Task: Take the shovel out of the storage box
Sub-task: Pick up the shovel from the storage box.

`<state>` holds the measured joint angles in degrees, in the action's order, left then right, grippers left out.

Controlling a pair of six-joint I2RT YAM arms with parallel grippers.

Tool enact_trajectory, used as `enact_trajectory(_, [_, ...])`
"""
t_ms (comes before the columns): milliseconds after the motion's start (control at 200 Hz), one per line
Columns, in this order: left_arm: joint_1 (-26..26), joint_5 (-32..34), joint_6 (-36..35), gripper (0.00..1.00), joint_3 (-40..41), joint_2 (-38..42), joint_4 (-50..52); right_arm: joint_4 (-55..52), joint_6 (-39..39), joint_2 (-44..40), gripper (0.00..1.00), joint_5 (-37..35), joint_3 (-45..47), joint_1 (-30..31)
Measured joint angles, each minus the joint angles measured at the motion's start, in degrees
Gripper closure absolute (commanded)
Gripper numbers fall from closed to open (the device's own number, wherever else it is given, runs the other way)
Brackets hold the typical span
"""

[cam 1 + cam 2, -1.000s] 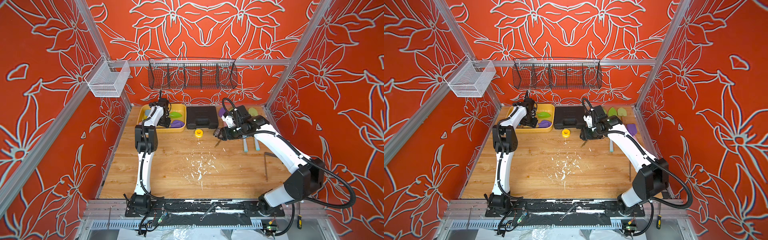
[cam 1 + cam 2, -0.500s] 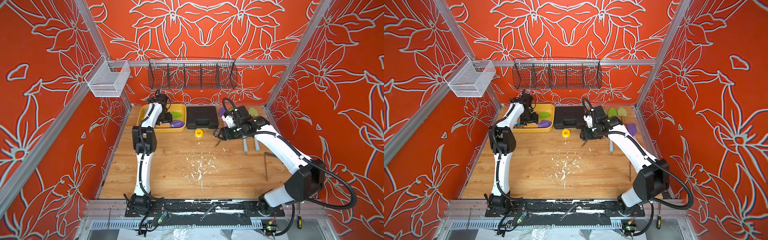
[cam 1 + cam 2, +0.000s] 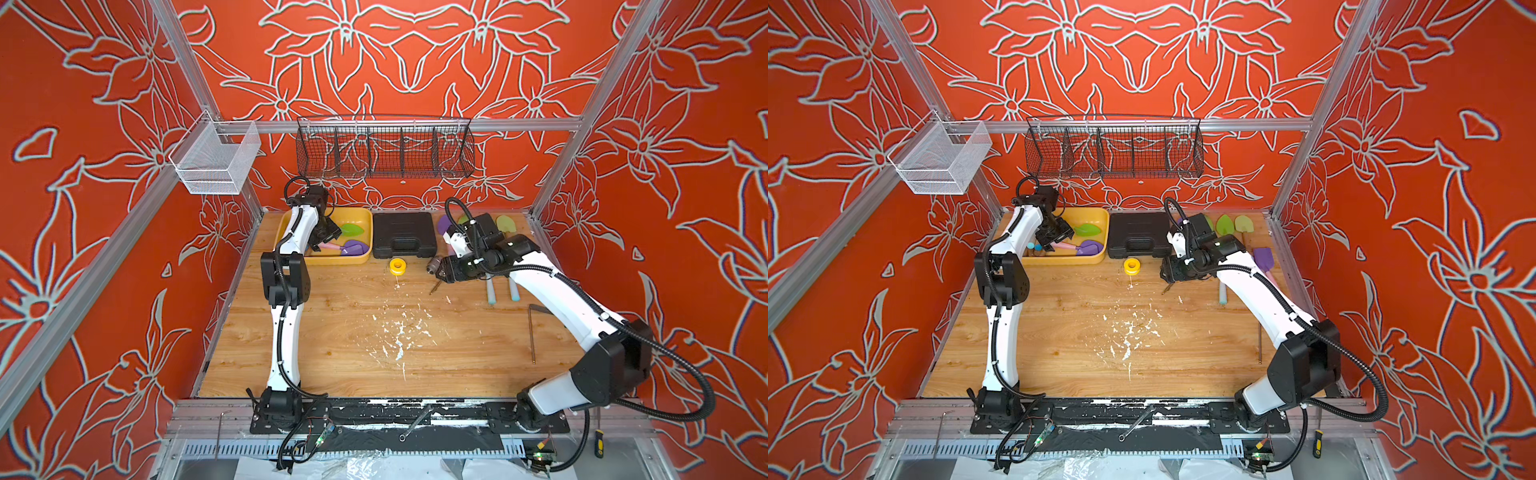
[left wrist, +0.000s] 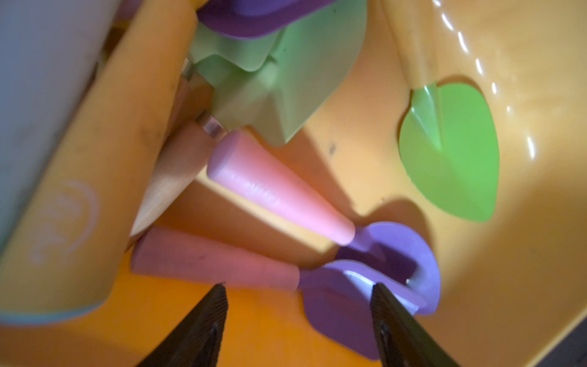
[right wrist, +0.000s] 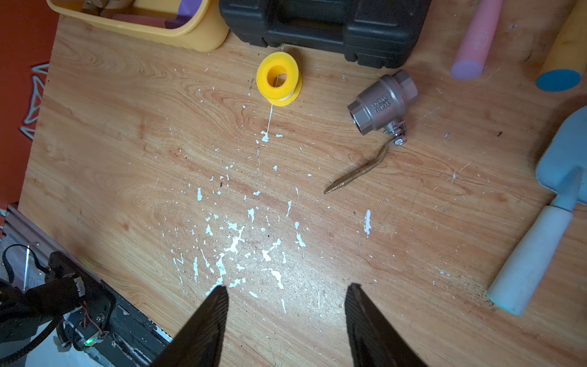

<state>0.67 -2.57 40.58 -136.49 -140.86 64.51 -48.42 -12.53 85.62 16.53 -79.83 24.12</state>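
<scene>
Hovering inside the storage box (image 3: 345, 260) left of centre, the left gripper (image 4: 298, 287) holds its fingers apart over a purple shovel (image 4: 333, 311); the right gripper (image 5: 287, 287), fingers likewise apart, hangs above the table (image 5: 127, 159).

The storage box (image 3: 324, 261) sits at the back left of the counter (image 3: 353, 332), with shovels (image 3: 355, 248) lying inside it. The tool case (image 3: 404, 235) stands just right of the box. The tape roll (image 3: 397, 266) lies before the case, and the valve (image 3: 434, 264) lies right of the roll.
</scene>
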Motion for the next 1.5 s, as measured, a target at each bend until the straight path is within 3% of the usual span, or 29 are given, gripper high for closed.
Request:
enact_trajectory(270, [1.3, -1.4, 9.0, 0.31, -0.3, -4.1, -3.6, 0.3, 0.6, -0.3, 0.39, 0.1, 1.4, 0.0])
enact_trajectory(630, [2.0, -3.4, 16.3, 0.58, -1.0, -6.1, -6.0, 0.3, 1.7, -0.3, 0.39, 0.4, 1.9, 0.0])
enact_trajectory(1021, [2.3, -4.1, 18.1, 0.86, -0.7, -6.1, -7.3, 0.3, 2.3, 0.2, 0.39, 0.3, 1.7, 0.0])
enact_trajectory(1371, [2.5, -3.9, 21.6, 1.00, 6.5, -1.1, -10.8, 0.3, 2.8, 0.2, 0.39, 0.2, 1.6, 0.0])
enact_trajectory(1501, [2.5, -3.1, 23.9, 1.00, 8.9, 2.5, -11.7, 0.8, 2.7, 0.3, 0.39, 0.2, 1.6, 0.0])
